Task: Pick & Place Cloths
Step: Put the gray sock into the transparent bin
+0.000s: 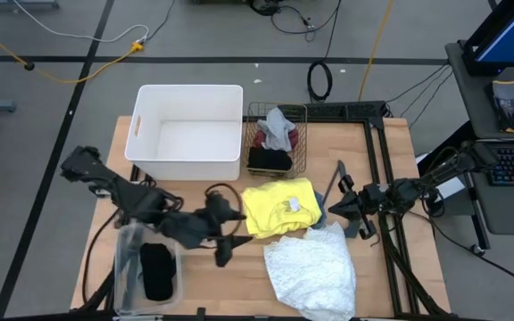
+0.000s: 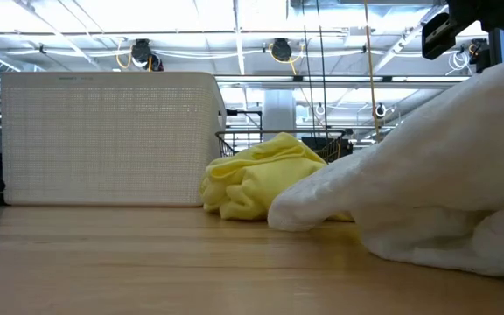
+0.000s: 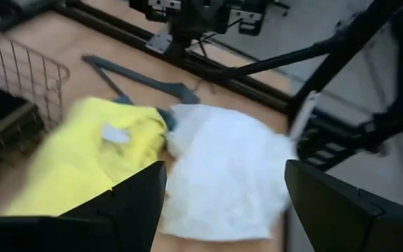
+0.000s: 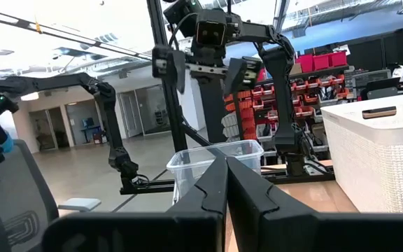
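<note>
A yellow cloth [image 1: 279, 207] lies crumpled mid-table, and the large white lacy cloth [image 1: 310, 267] is spread beside it toward the near edge, their edges touching. Both show in the low view as the yellow cloth [image 2: 261, 179] and the white cloth [image 2: 436, 192]. Grey, maroon and black cloths sit in a wire basket [image 1: 300, 109]. Another black cloth [image 1: 156, 270] lies in a clear container. No sage-green cloth shows. My left gripper [image 1: 224, 239] hovers open left of the yellow cloth, which shows ahead of it [image 3: 89, 161]. My right gripper [image 1: 339, 208] is shut, right of the cloths, and holds nothing.
A white bin [image 1: 190, 132] stands at the far left, next to the wire basket. The clear container [image 1: 123, 267] sits at the near left corner. A thin dark grey V-shaped bar [image 1: 333, 189] lies between the yellow cloth and my right gripper. Black frame rails [image 1: 377, 160] border the table's right side.
</note>
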Motion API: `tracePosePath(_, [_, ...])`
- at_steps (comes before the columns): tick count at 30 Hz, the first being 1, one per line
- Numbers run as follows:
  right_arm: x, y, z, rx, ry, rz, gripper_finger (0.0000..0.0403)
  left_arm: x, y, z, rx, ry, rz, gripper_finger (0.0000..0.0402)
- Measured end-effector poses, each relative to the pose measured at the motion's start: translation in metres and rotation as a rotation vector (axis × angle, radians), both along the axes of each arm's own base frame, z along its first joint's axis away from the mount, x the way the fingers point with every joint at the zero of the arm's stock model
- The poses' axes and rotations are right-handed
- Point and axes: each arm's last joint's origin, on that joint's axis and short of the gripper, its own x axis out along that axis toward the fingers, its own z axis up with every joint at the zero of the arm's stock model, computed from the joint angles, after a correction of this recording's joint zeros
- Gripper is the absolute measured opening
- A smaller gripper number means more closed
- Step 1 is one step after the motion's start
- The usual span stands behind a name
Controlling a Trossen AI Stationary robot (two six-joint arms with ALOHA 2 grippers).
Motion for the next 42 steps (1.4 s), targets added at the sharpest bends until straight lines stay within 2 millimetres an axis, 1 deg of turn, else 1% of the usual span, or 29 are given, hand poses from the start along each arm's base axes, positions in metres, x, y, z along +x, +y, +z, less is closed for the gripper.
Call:
tracePosePath(4, [0.000,0.000,0.000,0.000,0.000,0.000,0.0000,0.020,0.007,-0.016,0.138,0.049,-0.019,0.0296])
tracePosePath(8, [0.000,0.000,0.000,0.000,0.000,0.000,0.0000,0.039,0.014,-0.037,0.248,0.116,-0.027,0.0296])
tracePosePath(14, [0.000,0.000,-0.001,0.018,0.010,0.006,0.0000,0.066,0.027,-0.066,0.322,0.198,-0.009,0.0296])
tracePosePath(18, [0.002,0.001,-0.007,0.035,0.085,0.011,0.0000,0.077,0.034,-0.078,0.356,0.222,-0.005,0.0296])
tracePosePath(23, [0.004,0.000,-0.023,-0.023,0.240,-0.043,0.0000,0.082,0.044,-0.079,0.373,0.229,0.008,0.0296])
tracePosePath(27, [0.005,0.001,-0.027,-0.049,0.325,-0.051,0.0000,0.082,0.052,-0.076,0.344,0.222,0.044,0.0296])
tracePosePath(31, [0.007,0.000,-0.020,-0.102,0.471,-0.117,0.0000,0.084,0.060,-0.075,0.311,0.214,0.065,0.0296])
tracePosePath(35, [0.007,-0.003,-0.008,-0.095,0.630,-0.200,0.0000,0.087,0.066,-0.076,0.233,0.229,-0.016,0.0296])
tracePosePath(39, [0.006,-0.004,-0.002,-0.079,0.773,-0.226,0.0000,0.088,0.070,-0.076,0.239,0.233,-0.025,0.0296])
tracePosePath(42, [0.005,-0.006,-0.003,-0.056,0.870,-0.264,0.0007,0.087,0.070,-0.076,0.263,0.233,-0.002,0.0296])
